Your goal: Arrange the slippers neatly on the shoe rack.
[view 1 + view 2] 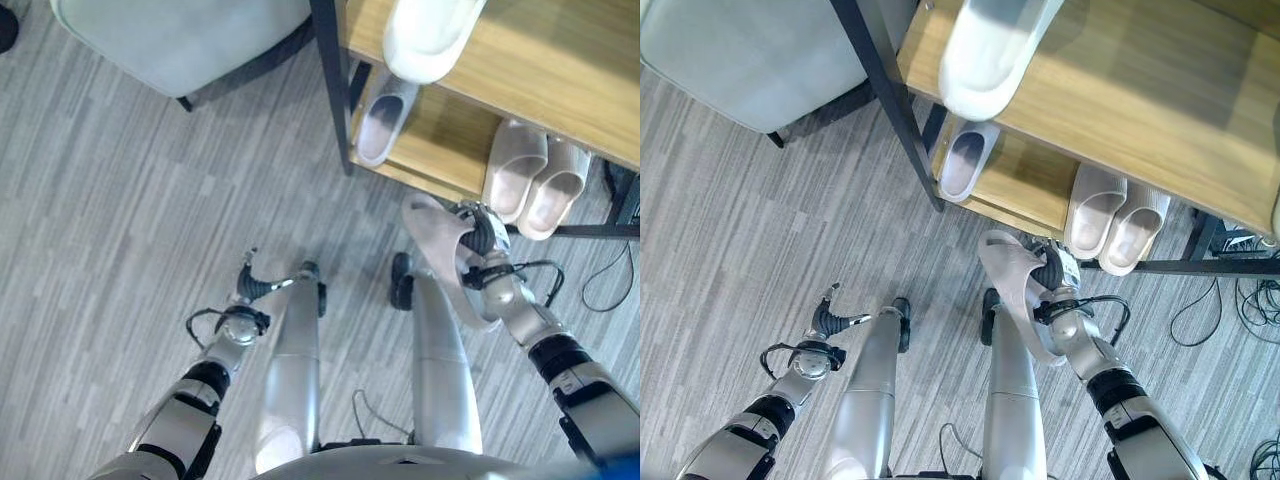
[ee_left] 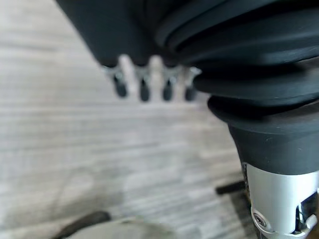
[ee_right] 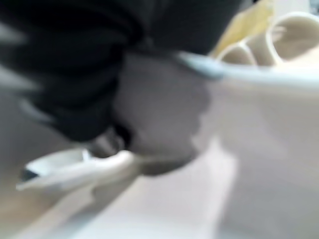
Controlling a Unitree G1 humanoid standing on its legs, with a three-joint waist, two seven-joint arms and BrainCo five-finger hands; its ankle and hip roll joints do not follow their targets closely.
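While fingers (image 1: 1048, 268) curl inside it — beige slipper (image 1: 1008, 285) hangs; rack (image 1: 1040, 190) near.

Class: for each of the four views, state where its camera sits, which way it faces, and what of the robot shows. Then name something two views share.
Left eye view: on the head, facing down at the shoe rack; both arms show, right hand gripping a beige slipper.
Right eye view: beside it, same scene.
Left wrist view: along the left hand, facing the floor.
Right wrist view: along the right hand, close against the slipper.
Shared: both eye views show the beige pair on the lower shelf.
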